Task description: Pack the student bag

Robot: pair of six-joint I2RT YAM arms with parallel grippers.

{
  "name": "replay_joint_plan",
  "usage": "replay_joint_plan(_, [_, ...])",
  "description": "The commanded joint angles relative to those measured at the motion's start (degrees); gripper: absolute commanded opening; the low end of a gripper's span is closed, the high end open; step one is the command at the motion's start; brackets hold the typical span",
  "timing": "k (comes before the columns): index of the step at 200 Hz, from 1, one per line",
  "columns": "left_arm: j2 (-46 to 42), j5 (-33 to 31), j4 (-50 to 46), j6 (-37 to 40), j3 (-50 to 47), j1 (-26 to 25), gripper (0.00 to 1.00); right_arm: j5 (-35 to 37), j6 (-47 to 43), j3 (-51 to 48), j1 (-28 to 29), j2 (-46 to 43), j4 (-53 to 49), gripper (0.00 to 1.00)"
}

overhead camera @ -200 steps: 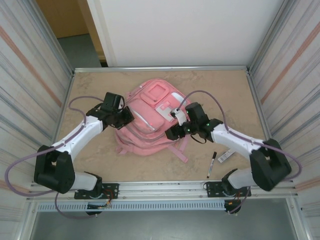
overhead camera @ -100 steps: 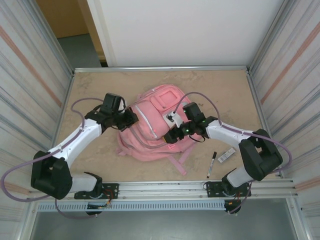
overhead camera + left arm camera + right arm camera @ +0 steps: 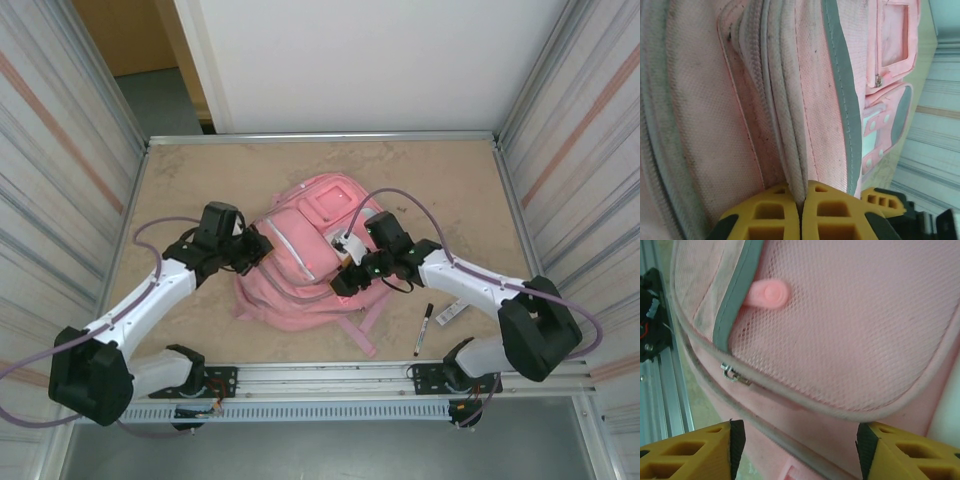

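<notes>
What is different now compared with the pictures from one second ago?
The bag was pulled a little toward the arms, and its top swung to the right. The left tool came nearer with it and stays shut on a bag seam. The right tool also came nearer and hangs open over the bag. The marker stayed in place.

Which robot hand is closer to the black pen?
Right. The right gripper is at the side of the bag nearest the pen; the left gripper pinches its far side.

The student bag [image 3: 295, 295] is matt woven cloth, mesh in places.
</notes>
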Motion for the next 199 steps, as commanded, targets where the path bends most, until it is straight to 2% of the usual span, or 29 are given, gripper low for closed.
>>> replay_joint_plan(1, [-2.5, -1.1, 3.4, -3.9, -0.7, -0.7, 0.00, 0.9, -1.3, -1.3, 1.0, -1.6, 1.2, 0.59])
replay_joint_plan(13, [-3.0, -1.4, 4.7, -5.6, -2.2, -0.9, 0.00, 1.7, -1.0, -2.8, 1.5, -1.9, 4.4, 0.58])
replay_joint_plan(26, [-3.3, -0.8, 6.0, -6.9, -3.3, -1.0, 0.00, 0.5, -1.0, -3.4, 1.5, -1.0, 7.1, 0.49])
replay_joint_plan(32, [-3.4, -0.8, 5.8, -7.3, -3.5, -1.0, 0.00, 0.7, -0.6, -2.9, 1.6, -0.4, 7.5, 0.48])
replay_joint_plan(72, [-4.6, -1.4, 6.1, -9.0, -5.0, -1.6, 0.00, 1.5, 0.3, -1.4, 3.9, 3.4, 12.3, 0.60])
replay_joint_plan(122, [-4.1, -2.5, 5.5, -10.3, -5.2, -1.5, 0.00, 0.1, -3.9, 1.4, 8.5, 6.6, 12.9, 0.56])
replay_joint_plan(143, [-4.8, -3.6, 6.3, -11.8, -6.0, -1.5, 0.00, 1.9, -5.0, -0.1, 11.2, 4.4, 14.4, 0.46])
replay_joint_plan(165, [-5.7, -5.2, 8.8, -13.0, -7.8, -1.5, 0.00, 5.4, -6.6, -4.4, 11.4, 2.1, 18.1, 0.37])
replay_joint_plan(184, [-6.0, -4.0, 11.2, -14.7, -8.7, -1.8, 0.00, 12.8, -8.9, -6.7, 11.7, 1.3, 20.7, 0.39])
replay_joint_plan(199, [-5.6, -4.2, 10.9, -14.1, -8.5, -2.4, 0.00, 15.0, -9.6, -8.4, 11.6, 2.2, 26.3, 0.42])
